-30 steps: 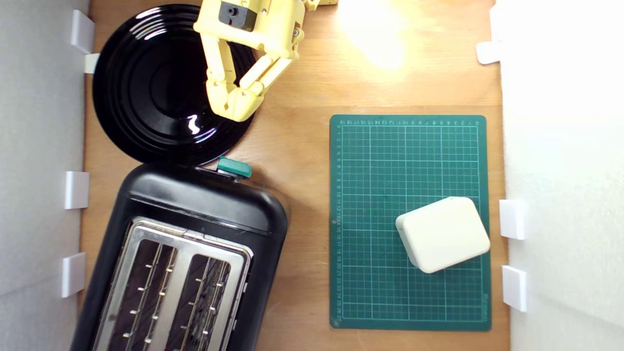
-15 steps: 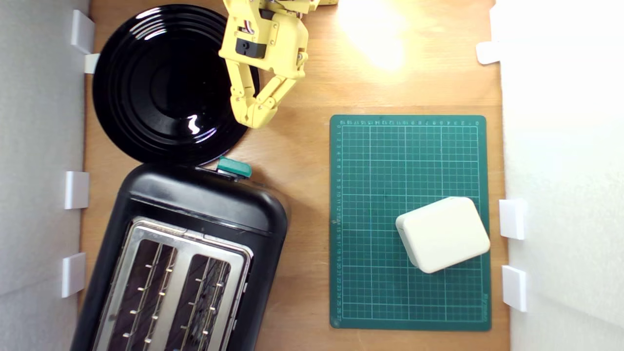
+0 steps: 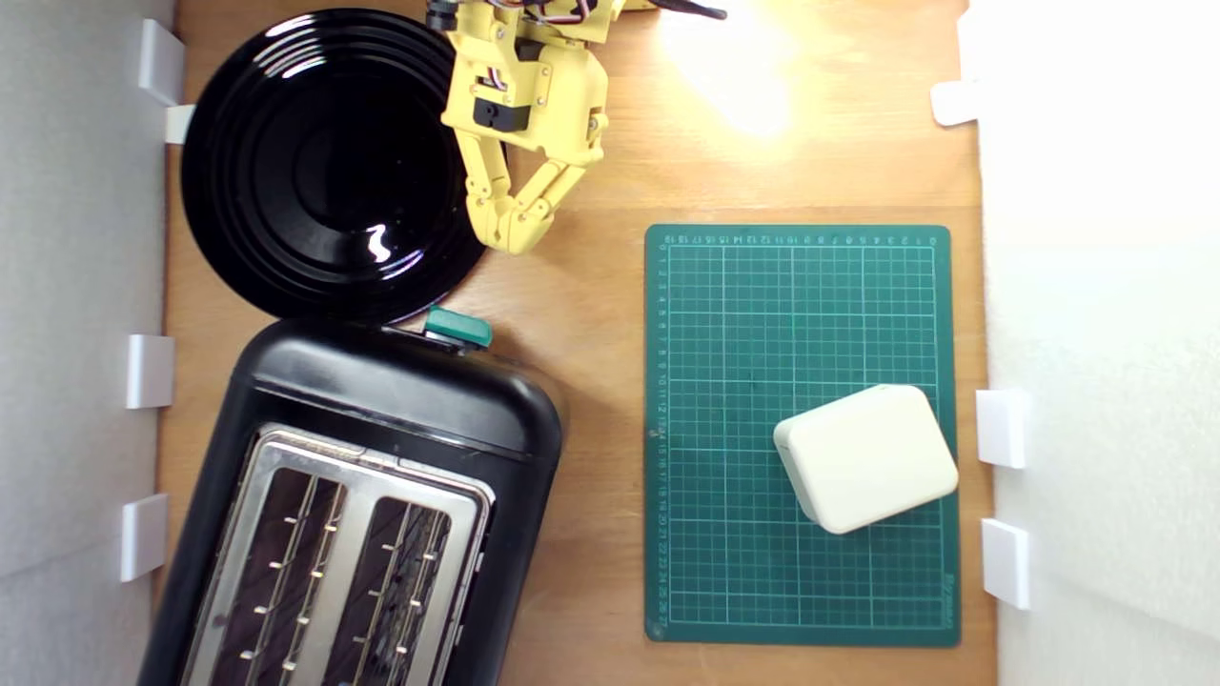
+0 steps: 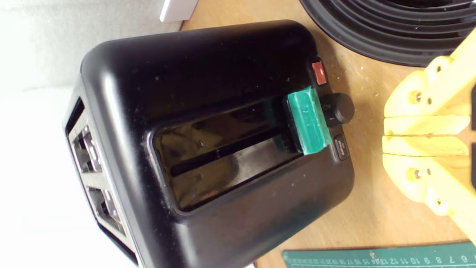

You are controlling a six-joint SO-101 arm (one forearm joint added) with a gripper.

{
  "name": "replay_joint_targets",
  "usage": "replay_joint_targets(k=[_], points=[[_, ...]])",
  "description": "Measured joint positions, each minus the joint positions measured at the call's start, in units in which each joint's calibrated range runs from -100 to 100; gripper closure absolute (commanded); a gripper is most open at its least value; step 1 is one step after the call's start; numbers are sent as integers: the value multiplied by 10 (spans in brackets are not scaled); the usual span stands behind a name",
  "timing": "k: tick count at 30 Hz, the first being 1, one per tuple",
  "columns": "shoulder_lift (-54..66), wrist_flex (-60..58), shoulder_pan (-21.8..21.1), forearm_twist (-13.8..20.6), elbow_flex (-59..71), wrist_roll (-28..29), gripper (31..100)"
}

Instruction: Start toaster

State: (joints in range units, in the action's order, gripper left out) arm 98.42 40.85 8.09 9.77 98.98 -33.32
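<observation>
Exterior view: toaster point(image 3: 381, 495) lower left on the desk point(image 3: 591, 381), plate point(image 3: 324, 162) just behind it at upper left, nearly touching. Lever knob point(image 3: 458, 327) on the toaster's end facing the plate. Hand point(image 3: 516, 238) beside the plate's right rim, apart from the knob. Cutting mat point(image 3: 801, 314) at right, box point(image 3: 865, 457) on it.

I'm seeing yellow gripper point(image 3: 516, 238), black toaster point(image 3: 381, 400) showing teal lever point(image 3: 458, 327), red button point(image 4: 319, 73); glossy black ridged plate point(image 3: 286, 171), green white-gridded mat point(image 3: 801, 314).
</observation>
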Motion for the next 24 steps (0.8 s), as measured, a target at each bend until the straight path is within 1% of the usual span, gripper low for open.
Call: replay_joint_targets(k=[1,4,7,12,16,22,24], points=[[0,9,0,-5,0,-12,989],[-1,43,3,-45,3,-54,989],[-1,50,3,-62,5,-58,989],[0,51,18,-66,5,-55,989],[0,55,18,-66,5,-39,989],[0,60,1,-66,5,-31,989],[1,71,2,-66,5,-31,989]])
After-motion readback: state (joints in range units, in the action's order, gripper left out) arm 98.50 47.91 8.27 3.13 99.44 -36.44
